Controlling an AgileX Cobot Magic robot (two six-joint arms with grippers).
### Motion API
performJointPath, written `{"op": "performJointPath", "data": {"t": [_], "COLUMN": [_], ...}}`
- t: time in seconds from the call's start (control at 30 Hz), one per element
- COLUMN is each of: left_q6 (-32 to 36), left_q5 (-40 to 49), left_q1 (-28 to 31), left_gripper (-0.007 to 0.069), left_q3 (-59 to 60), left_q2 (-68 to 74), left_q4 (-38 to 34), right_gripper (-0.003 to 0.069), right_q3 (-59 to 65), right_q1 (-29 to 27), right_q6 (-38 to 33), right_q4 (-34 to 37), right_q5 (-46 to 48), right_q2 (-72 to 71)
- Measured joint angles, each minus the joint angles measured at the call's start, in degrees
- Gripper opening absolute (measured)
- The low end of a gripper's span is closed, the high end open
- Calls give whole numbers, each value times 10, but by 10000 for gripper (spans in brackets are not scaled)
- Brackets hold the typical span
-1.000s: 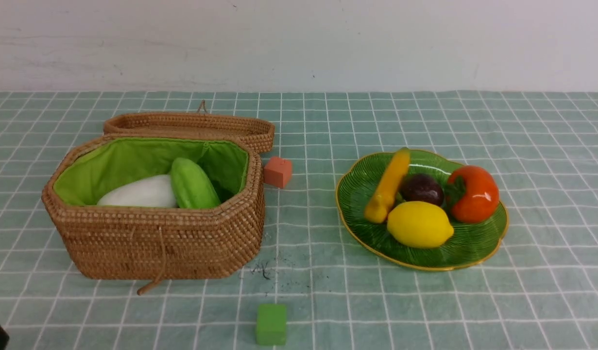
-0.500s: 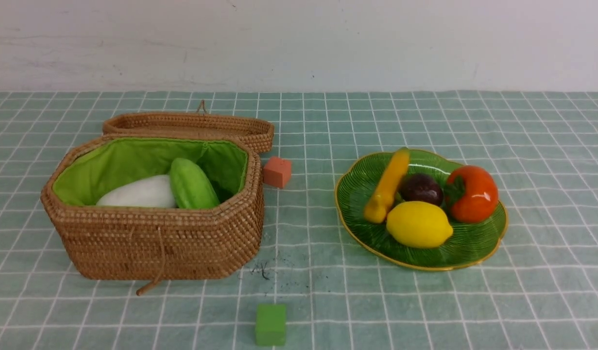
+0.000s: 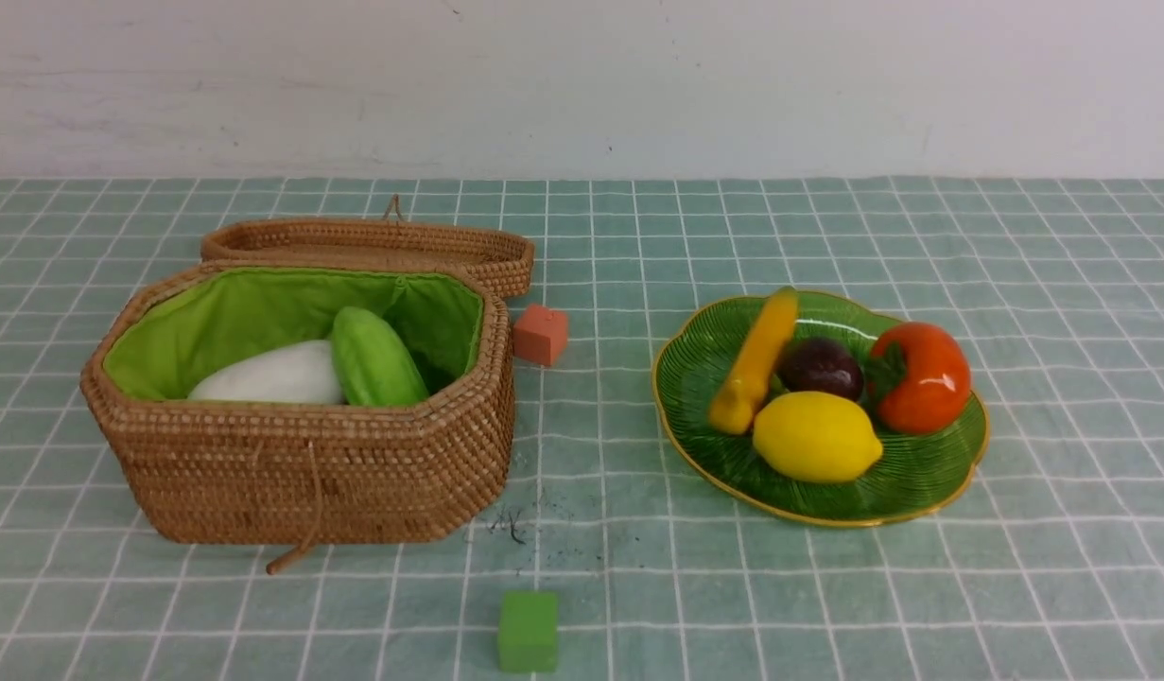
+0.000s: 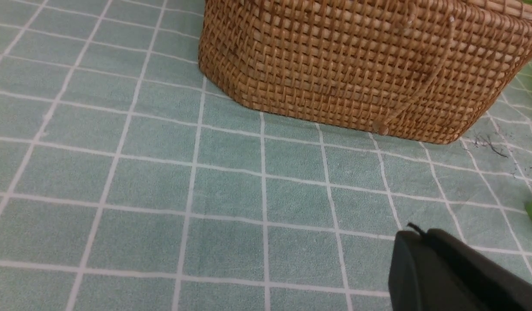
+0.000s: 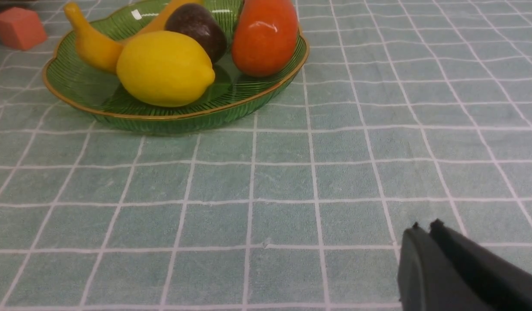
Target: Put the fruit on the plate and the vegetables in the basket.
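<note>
While both end effectors sit closed, fruit (image 3: 816,437) fills plate (image 3: 931,482)

On the worktop (image 3: 827,586), the open basket (image 3: 307,473) holds a white radish (image 3: 269,376) and a green gourd (image 3: 378,364). The plate (image 3: 922,478) carries a banana (image 3: 756,359), mangosteen (image 3: 821,367), persimmon (image 3: 927,378) and lemon (image 3: 816,437). An orange cube (image 3: 541,334) sits beside the basket; a green cube (image 3: 529,631) lies nearer the camera.
</note>
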Motion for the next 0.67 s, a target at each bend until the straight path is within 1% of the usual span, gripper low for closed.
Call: {"op": "performJointPath", "data": {"t": [0.67], "left_q6": [-1], "left_q5": [0], "left_q1": [0], "left_gripper": [-2], "left_q3": [0], "left_q2": [0], "left_q4": [1], "right_gripper": [57], "right_q3": [0], "right_q1": [0], "right_q6": [0], "right_q4": [0], "right_q5": [0], "right_q2": [0]}}
